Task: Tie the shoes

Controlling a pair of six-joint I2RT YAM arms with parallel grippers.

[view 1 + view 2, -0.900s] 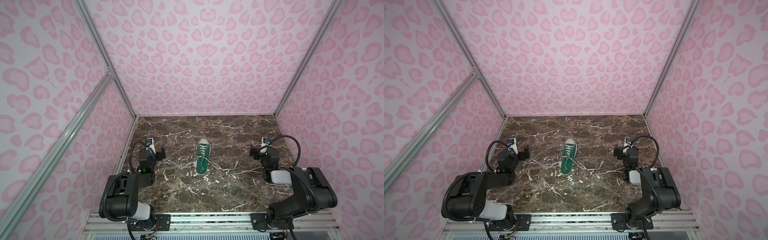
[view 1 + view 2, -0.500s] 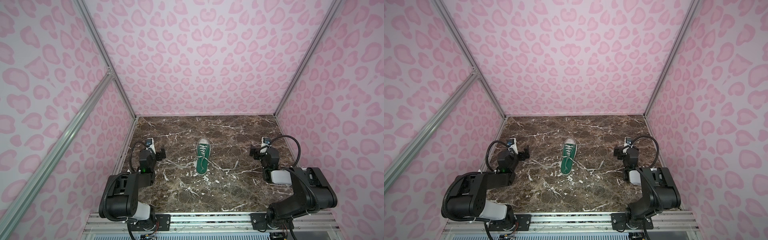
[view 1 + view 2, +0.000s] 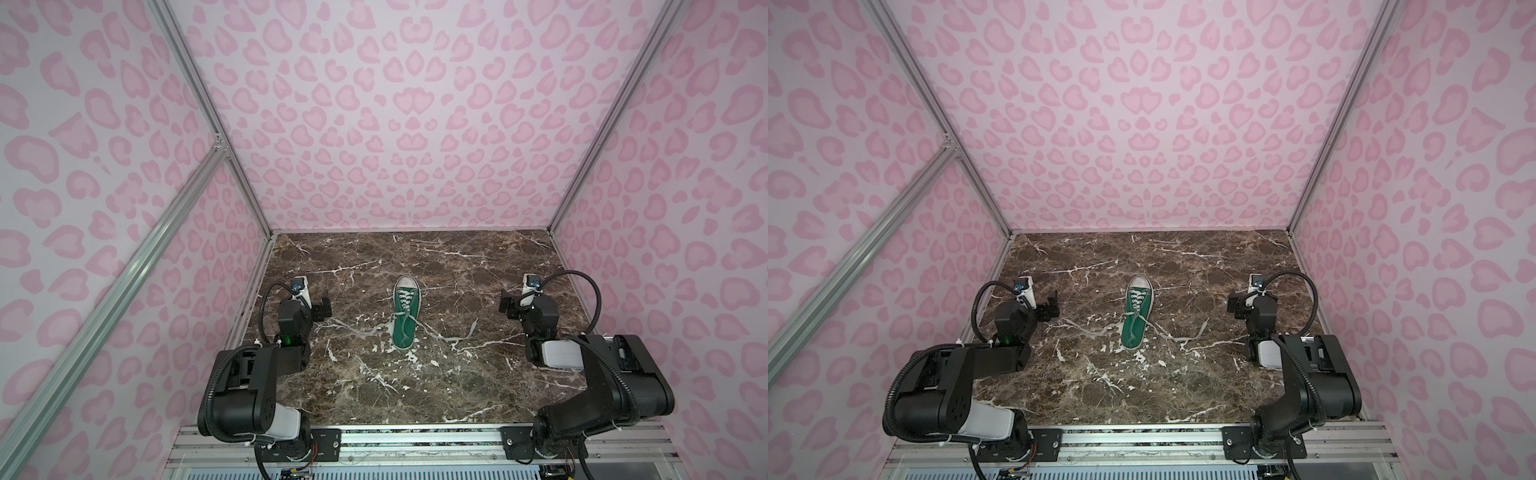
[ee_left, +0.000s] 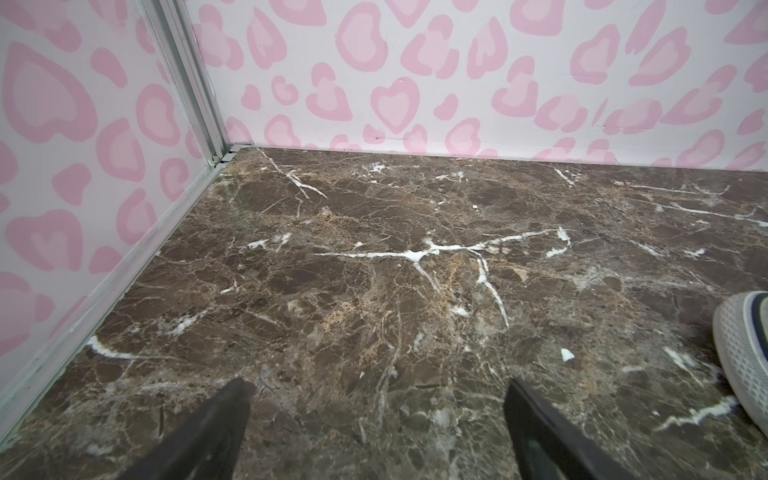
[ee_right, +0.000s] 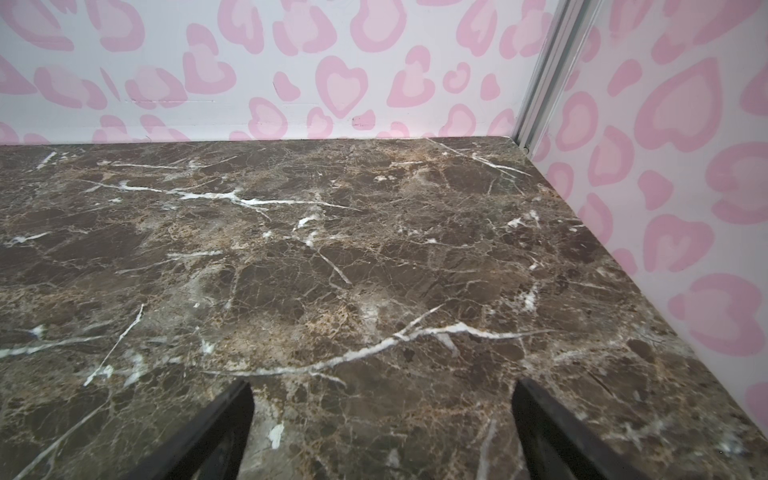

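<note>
A small green sneaker (image 3: 406, 311) (image 3: 1137, 316) lies in the middle of the brown marble tabletop (image 3: 415, 386), its white toe cap pointing to the back wall. Its white laces (image 3: 365, 330) are untied and trail out flat on both sides. My left gripper (image 3: 322, 309) (image 3: 1050, 307) rests low, left of the shoe and well apart from it. It is open and empty, with bare marble between the fingers (image 4: 216, 424). The toe cap (image 4: 744, 353) shows at the edge of the left wrist view. My right gripper (image 3: 508, 305) (image 5: 382, 388) is open and empty, right of the shoe.
Pink heart-patterned walls (image 3: 395, 124) close in the back and both sides, with aluminium posts (image 3: 208, 124) at the corners. A metal rail (image 3: 415, 440) runs along the front edge, where both arm bases are mounted.
</note>
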